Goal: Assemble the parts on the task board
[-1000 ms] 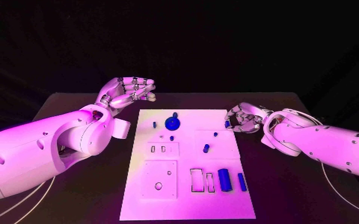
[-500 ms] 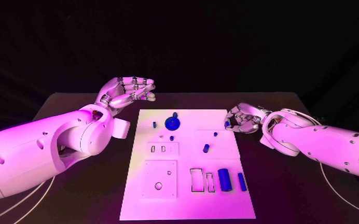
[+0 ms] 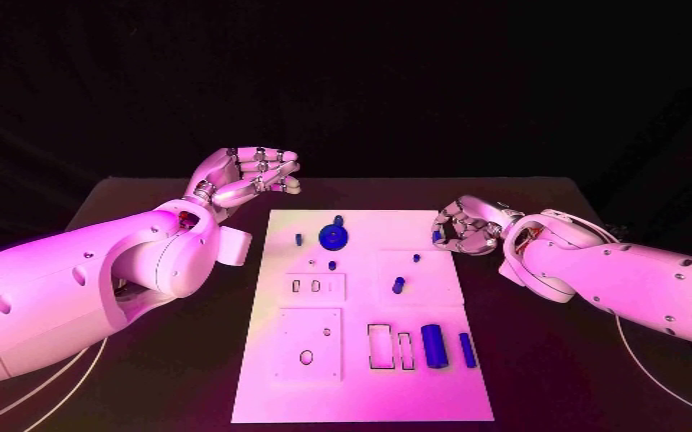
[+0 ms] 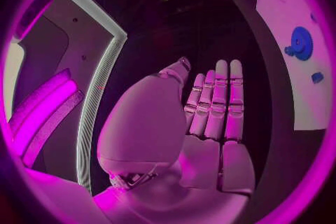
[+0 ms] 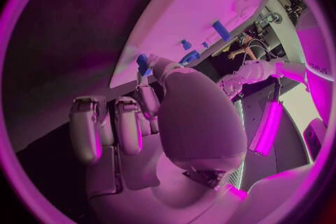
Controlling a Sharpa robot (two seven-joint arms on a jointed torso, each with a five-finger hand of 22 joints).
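The white task board lies in the middle of the black table. On it are a round blue part, small blue pegs such as one mid-board, and two long blue bars near the front right. My right hand hovers at the board's right edge and pinches a small blue part, seen between thumb and finger in the right wrist view. My left hand hangs raised off the board's far left corner, palm bare with fingers apart.
Empty rectangular slots sit beside the long bars. A raised white plate with holes occupies the board's front left. Bare black table flanks the board on both sides.
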